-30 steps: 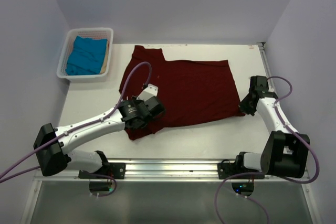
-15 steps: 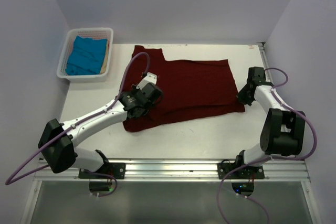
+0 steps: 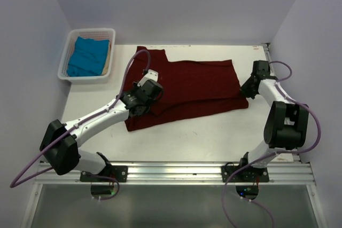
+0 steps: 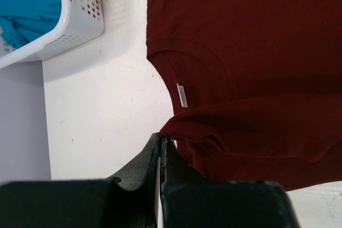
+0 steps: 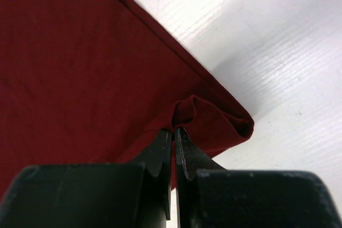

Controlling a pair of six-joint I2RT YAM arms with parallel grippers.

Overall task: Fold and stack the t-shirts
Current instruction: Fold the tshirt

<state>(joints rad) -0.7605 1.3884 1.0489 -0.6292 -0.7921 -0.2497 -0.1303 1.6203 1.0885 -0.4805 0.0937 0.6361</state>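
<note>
Maroon t-shirt (image 3: 197,81) at the centre of the white table (image 3: 214,132), long axis running left to right, collar toward the left and hem toward the right; its near edge is doubled back over the body. Left claw (image 4: 161,141) is pinched tight on the cloth edge beside the collar. Right claw (image 5: 173,130) is pinched tight on the near hem corner. A white basket (image 3: 90,77) holding a blue garment (image 3: 88,57) stands at the far left corner. Pale lilac walls (image 3: 176,4) enclose the table on three sides.
</note>
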